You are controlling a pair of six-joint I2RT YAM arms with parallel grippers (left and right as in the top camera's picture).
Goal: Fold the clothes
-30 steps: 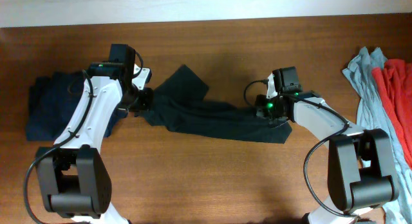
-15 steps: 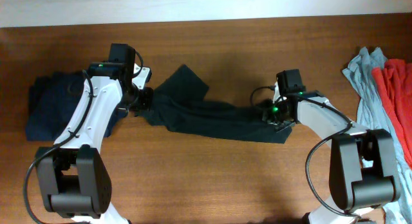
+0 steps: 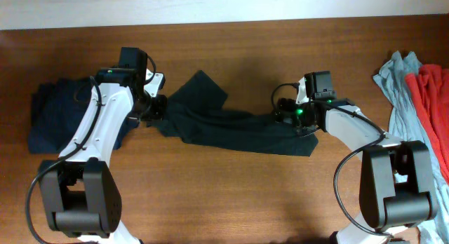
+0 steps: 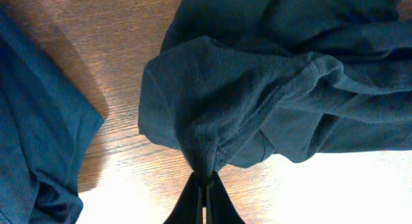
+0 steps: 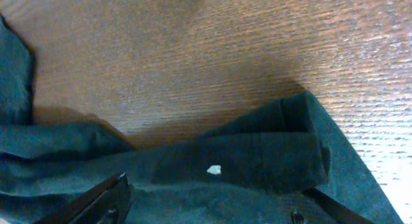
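Our left gripper (image 4: pixel 206 188) is clamped on a bunched edge of the dark shirt (image 3: pixel 231 128) lying across the table (image 3: pixel 210 202); our right gripper (image 5: pixel 215 195) hovers, fingers apart, over its other end.

Left arm (image 3: pixel 97 118), right arm (image 3: pixel 347 128): white link shells, black joint housings, looping black cables (image 3: pixel 334 182). Green lights on the wrists. Left hand (image 4: pixel 206 183): thin black fingers (image 4: pixel 193 206).

Table (image 3: pixel 231 195): wood with visible grain, smooth, with a soft sheen. Dark shirt (image 3: pixel 238 132): matt knitted cloth, finely textured and creased. Navy garment (image 3: pixel 52 114), grey-blue garment (image 3: pixel 400 90) and red garment (image 3: pixel 431 97): soft matt cloth. Arm covers (image 3: pixel 95 128): smooth, glossy white plastic.
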